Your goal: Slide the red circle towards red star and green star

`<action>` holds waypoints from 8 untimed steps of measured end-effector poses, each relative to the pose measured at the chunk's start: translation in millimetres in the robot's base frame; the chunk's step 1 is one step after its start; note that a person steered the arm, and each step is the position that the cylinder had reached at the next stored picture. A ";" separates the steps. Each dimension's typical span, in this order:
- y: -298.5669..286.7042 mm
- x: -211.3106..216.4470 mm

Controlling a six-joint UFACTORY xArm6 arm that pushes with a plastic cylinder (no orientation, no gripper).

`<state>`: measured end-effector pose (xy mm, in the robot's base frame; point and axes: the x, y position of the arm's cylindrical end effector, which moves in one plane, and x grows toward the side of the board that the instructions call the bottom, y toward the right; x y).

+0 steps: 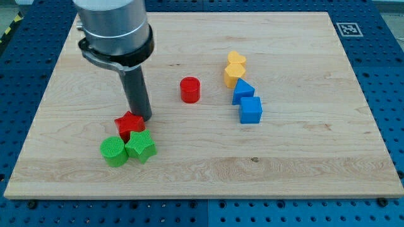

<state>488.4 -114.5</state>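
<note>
1. I carry no claw, so there is nothing to open, close or hold; my arm ends in a straight dark rod, and my tip (142, 118) rests on the wooden bench (303, 157) in its left half.
2. My tip stands just beside the red star (129, 125), at that block's upper-right edge; whether they touch I cannot tell.
3. The red circle (190, 89) lies to the view's right of my tip and a little toward the view's top, apart from it with bare wood between.
4. The green star (141, 147) sits just below the red star, and a green circle (113, 151) is close against the green star's left side.
5. Farther to the view's right, a yellow heart (237, 58), a yellow block (233, 74), a blue triangular block (243, 90) and a blue cube (251, 110) run in a close line, well apart from the red circle.
</note>
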 end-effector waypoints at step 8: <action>112.0 -78.0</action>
<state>410.4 -2.6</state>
